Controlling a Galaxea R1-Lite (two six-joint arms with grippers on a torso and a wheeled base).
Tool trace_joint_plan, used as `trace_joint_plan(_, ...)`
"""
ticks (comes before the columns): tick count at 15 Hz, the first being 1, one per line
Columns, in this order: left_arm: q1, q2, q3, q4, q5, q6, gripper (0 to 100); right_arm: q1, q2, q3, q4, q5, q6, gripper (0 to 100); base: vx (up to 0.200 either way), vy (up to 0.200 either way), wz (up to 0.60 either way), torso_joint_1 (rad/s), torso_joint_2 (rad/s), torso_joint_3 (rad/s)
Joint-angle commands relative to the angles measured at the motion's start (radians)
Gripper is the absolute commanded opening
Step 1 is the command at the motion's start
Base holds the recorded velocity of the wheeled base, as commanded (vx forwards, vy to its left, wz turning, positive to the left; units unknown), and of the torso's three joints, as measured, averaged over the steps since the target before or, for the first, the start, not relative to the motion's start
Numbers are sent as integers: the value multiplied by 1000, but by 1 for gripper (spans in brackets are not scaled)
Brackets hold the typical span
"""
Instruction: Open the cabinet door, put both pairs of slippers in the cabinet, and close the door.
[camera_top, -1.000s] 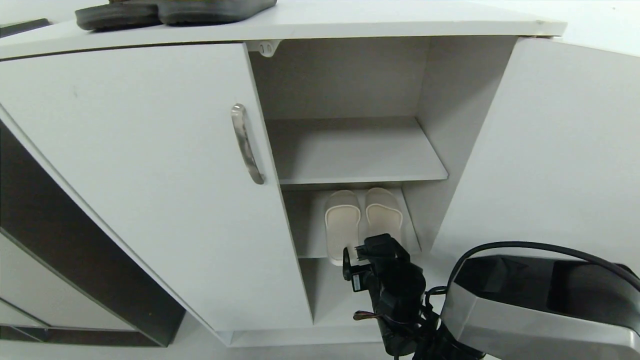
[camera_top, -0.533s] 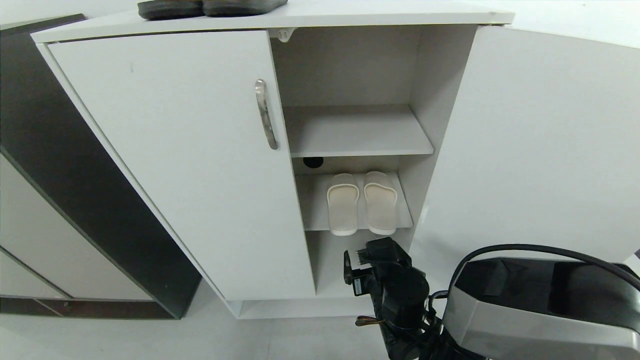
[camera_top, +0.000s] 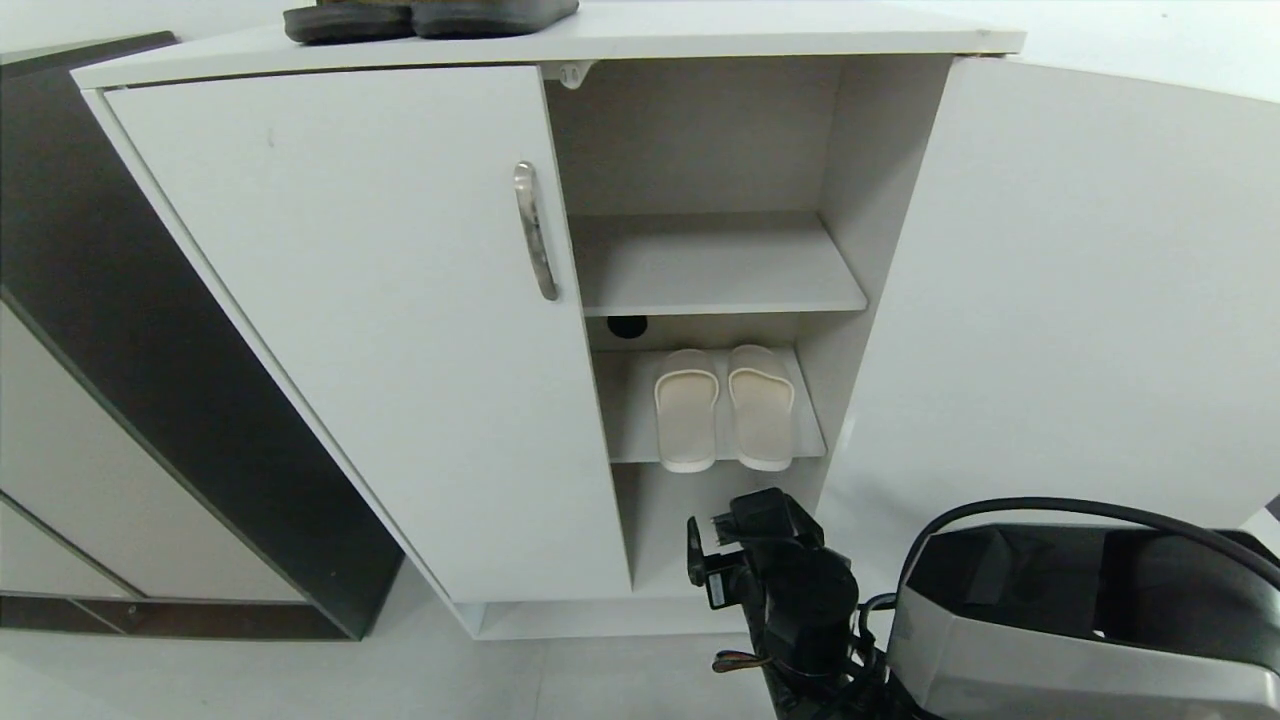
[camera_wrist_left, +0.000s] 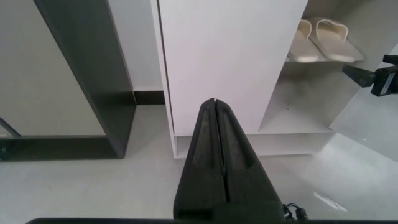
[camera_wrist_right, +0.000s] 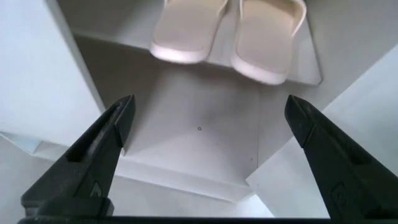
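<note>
Cabinet (camera_top: 760, 42) stands with its right door (camera_top: 1060, 300) swung wide open and its left door (camera_top: 380, 330) closed. A metal handle (camera_top: 535, 232) is mounted upright near the left door's inner edge.

Open side shows three levels. The top shelf (camera_top: 710, 265) carries nothing. The middle shelf (camera_top: 625, 420) holds the white slippers (camera_top: 686, 408), set side by side with a small gap between them, toes pointing inward and heels at the front edge, one heel slightly overhanging it. A dark round spot (camera_top: 627, 325) sits on the back wall just above this shelf. The bottom compartment (camera_wrist_right: 199, 143) holds nothing.

Dark slippers (camera_top: 430, 15) lie on top of the cabinet, above the closed left door, partly cut off by the head view's edge.

Right gripper (camera_wrist_right: 210, 106) hangs in front of the bottom compartment, just below the white slippers and apart from them. Its fingers (camera_wrist_right: 106, 143) are spread wide and hold nothing.

Left gripper (camera_wrist_left: 214, 102) is low, in front of the closed left door and apart from it, over the floor (camera_wrist_left: 93, 186). Its two fingers are pressed flat together with nothing between them.

A dark panel (camera_top: 120, 300) stands a little apart from the cabinet's left side.
</note>
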Motion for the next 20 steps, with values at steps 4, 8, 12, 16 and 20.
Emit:
trace_joint_plan(4,0,1,0,0,-1,-1,0,6,-16,1,-1,0,0,100,0,0,0,-1,-2,179)
trace_joint_plan(8,0,1,0,0,-1,-1,0,6,-25,2,-1,0,1,100,0,0,0,1,2,204)
trace_joint_plan(12,0,1,0,0,1,1,0,6,-25,4,-1,0,4,100,0,0,0,2,2,166)
trace_joint_plan(16,0,0,0,0,1,1,0,5,-25,33,-1,0,6,100,0,0,0,0,0,0)
trace_joint_plan(20,0,0,0,0,-1,1,0,-2,-53,56,-1,8,1,100,0,0,0,0,0,0)
